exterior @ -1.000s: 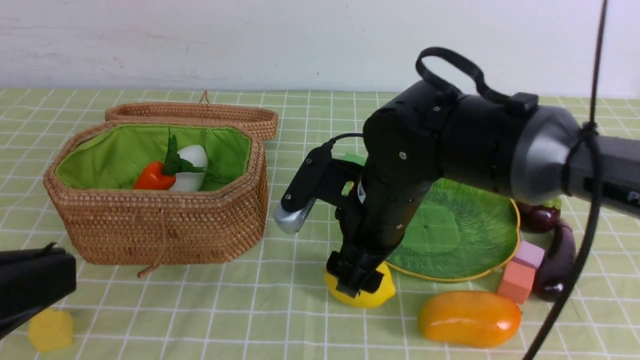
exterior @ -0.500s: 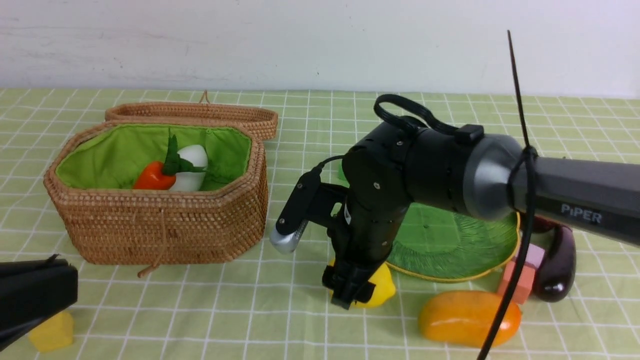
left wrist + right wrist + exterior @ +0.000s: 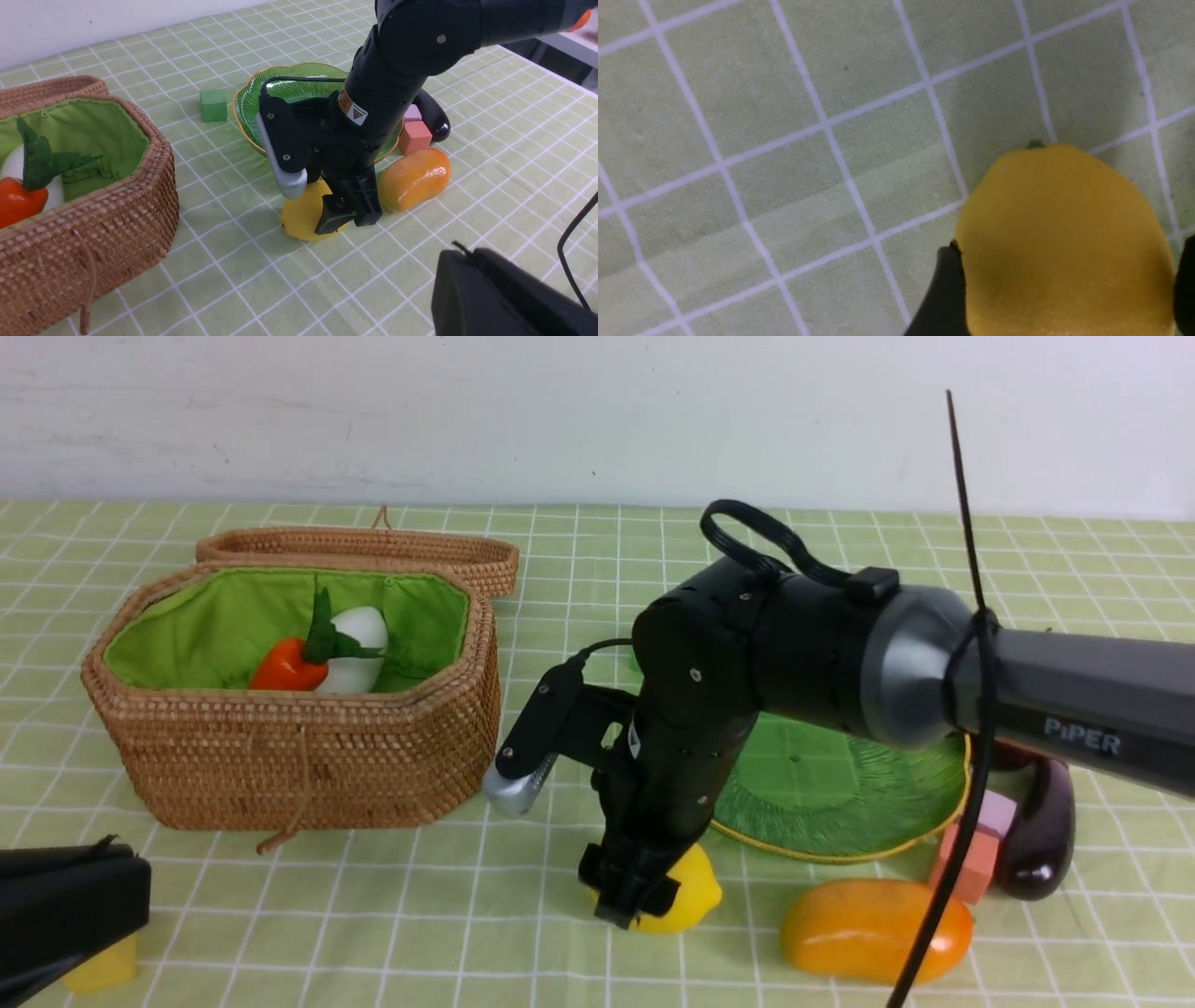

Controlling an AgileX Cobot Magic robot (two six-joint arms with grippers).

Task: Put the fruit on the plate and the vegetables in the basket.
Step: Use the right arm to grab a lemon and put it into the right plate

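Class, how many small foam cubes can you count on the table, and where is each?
4: yellow cube near the left arm, green cube behind the plate, orange cube and pink cube beside the eggplant. Others may be hidden.

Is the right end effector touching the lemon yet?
Touching. In the right wrist view, one dark finger lies directly against the lemon, with no tablecloth visible between them. The other finger only shows at the frame edge, so a full grip is unconfirmed.
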